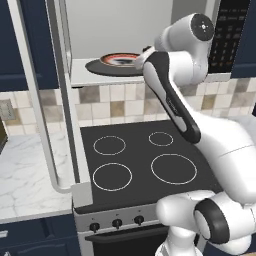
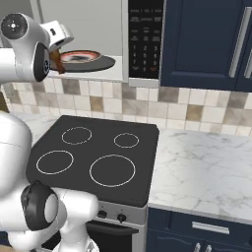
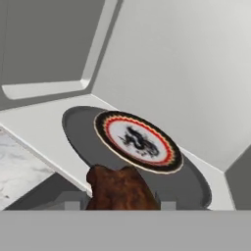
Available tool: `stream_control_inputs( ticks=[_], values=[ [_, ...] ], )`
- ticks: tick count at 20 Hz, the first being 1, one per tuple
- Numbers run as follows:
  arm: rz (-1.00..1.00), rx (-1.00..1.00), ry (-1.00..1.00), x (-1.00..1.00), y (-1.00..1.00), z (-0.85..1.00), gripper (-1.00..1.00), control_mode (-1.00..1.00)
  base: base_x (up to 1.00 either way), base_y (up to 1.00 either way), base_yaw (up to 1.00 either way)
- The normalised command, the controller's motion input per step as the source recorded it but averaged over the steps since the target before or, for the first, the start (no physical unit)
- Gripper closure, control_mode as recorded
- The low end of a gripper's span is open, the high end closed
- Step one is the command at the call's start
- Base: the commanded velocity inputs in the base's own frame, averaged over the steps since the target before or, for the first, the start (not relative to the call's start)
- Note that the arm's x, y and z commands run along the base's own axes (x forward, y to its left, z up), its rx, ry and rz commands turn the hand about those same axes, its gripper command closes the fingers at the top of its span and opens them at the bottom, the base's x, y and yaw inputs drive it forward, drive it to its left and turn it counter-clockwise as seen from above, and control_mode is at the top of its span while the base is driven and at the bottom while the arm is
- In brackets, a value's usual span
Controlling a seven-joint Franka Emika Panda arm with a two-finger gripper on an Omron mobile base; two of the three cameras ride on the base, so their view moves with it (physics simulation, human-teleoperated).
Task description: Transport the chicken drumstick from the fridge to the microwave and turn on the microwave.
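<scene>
The microwave (image 1: 115,25) hangs above the stove with its door (image 1: 54,100) swung open to the left. Its black button panel (image 2: 145,37) is on the right. Inside, a white plate with an orange-red rim (image 3: 137,141) lies on the black turntable (image 3: 191,186). My gripper (image 2: 55,64) is at the front of the opening, just ahead of the turntable's near edge, shut on the reddish-brown chicken drumstick (image 3: 122,191). The fingertips show on either side of the meat in the hand view. The fridge is out of view.
Under the microwave is a black four-ring stovetop (image 1: 145,160). A marble counter (image 2: 206,167) lies to its right below navy cabinets (image 2: 206,39), and another counter (image 1: 25,170) to its left. The open door reaches out over the stove's left edge.
</scene>
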Motion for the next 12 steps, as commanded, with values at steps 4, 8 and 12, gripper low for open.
stream_control_inputs(
  ticks=[4, 8, 12],
  values=[
    [0.06, -0.02, 0.0, 0.36, 0.06, 0.21, 1.0, -1.0, 0.0, 0.0, 0.0],
    [0.07, -0.02, 0.0, 0.38, 0.05, 0.08, 1.0, -1.0, 0.0, 0.0, 0.0],
    [0.06, -0.03, 0.0, 0.43, 0.08, 0.0, 1.0, -1.0, 0.0, 0.0, 0.0]
  ],
)
